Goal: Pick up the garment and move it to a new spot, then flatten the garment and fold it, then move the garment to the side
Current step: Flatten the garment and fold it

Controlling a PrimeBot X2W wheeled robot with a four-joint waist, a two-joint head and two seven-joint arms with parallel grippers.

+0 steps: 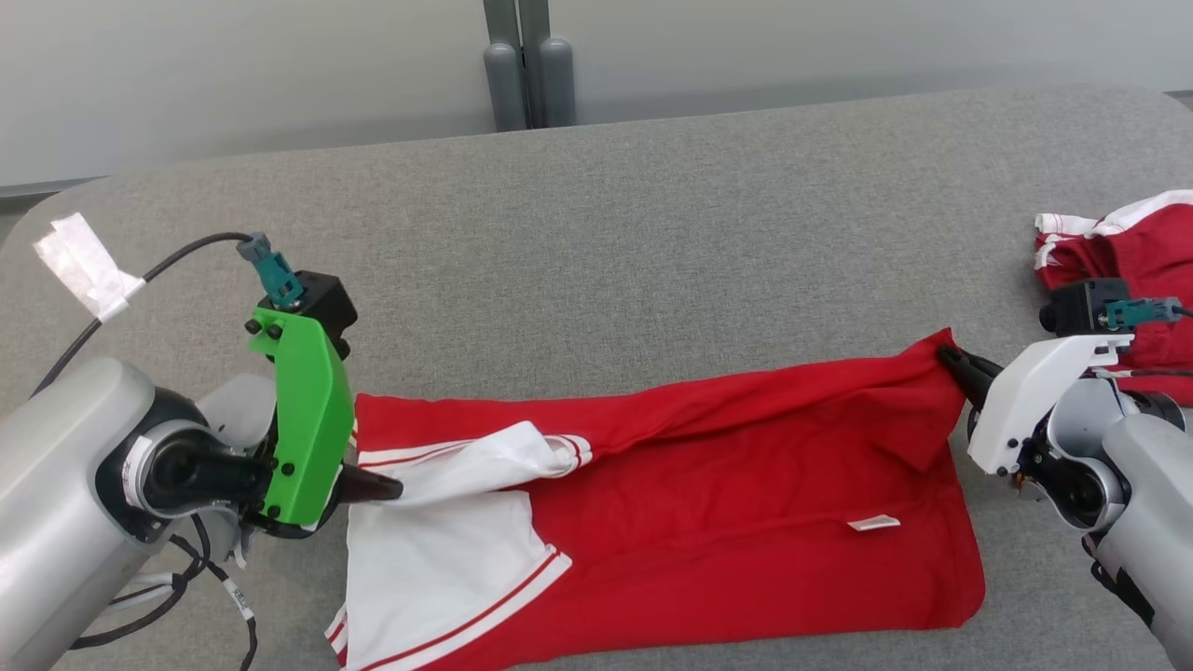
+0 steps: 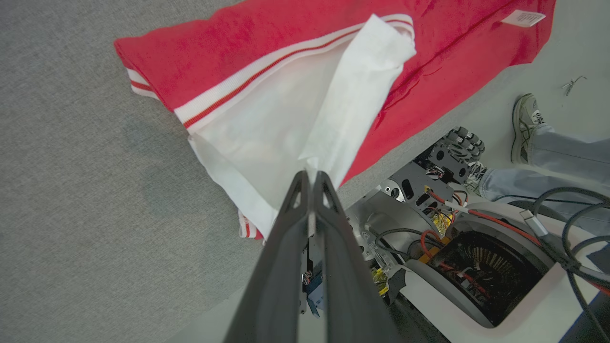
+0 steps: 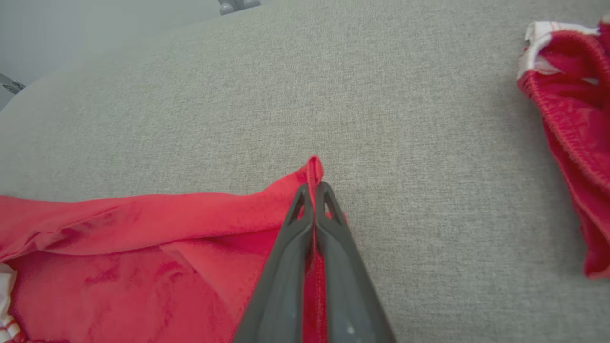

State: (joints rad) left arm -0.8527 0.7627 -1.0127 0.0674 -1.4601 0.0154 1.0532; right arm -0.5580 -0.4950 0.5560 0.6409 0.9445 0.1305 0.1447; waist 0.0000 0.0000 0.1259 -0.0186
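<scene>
Seen from the head view, the red-and-white garment (image 1: 708,485) lies spread over the near part of the grey bench (image 1: 596,233), stretched between the two arms. The left gripper (image 1: 393,486) is clenched on a white fold at the garment's left end. The right gripper (image 1: 945,355) is clamped on the red corner at its right end, which stands up in a small peak. A second red garment (image 1: 1142,270) sits bunched at the bench's right edge, apart from the first. In the left wrist view, that gripper pinches the tip of the white panel, with the red body beyond it. A person's shoe (image 2: 523,124) rests on the floor (image 2: 586,47) near the robot's base (image 2: 476,286). In the right wrist view, the gripper grasps the red hem corner and the cloth trails off to that view's left.
</scene>
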